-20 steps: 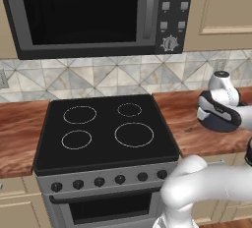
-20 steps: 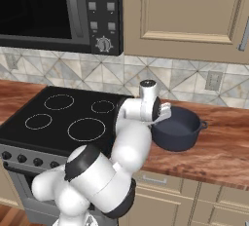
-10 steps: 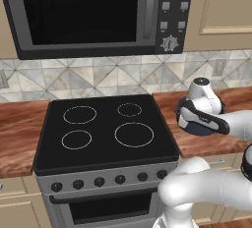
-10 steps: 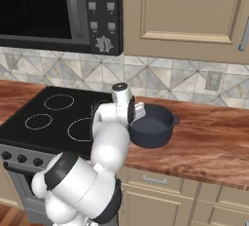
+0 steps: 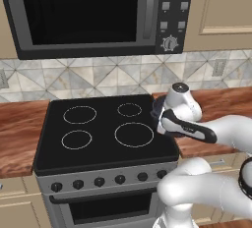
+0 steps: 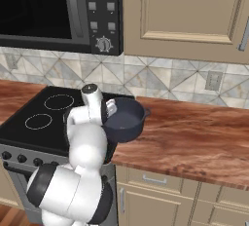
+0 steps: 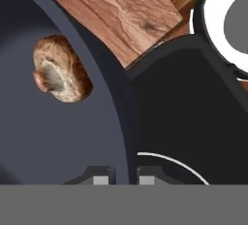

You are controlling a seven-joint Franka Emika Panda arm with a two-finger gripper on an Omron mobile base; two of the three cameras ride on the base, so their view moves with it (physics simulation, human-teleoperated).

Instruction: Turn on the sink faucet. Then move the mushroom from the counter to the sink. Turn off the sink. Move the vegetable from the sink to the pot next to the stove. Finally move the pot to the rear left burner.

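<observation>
While I watched from the remote desk, the scene stood like this:
Gripper: the two-finger gripper (image 7: 119,178) was clamped on the rim of the dark blue-grey round metal pot (image 6: 122,121), one tip inside the wall and one outside.
Pot: I saw it held at the stove's right edge, partly over the black glass cooktop (image 5: 103,131) and partly over the reddish-brown wooden counter (image 6: 194,135).
Mushroom: the brown, pale-centred mushroom (image 7: 61,70) lay on the pot's floor, near the wall.
Burner: a white ring (image 7: 177,163) showed just outside the rim in my hand view.
</observation>
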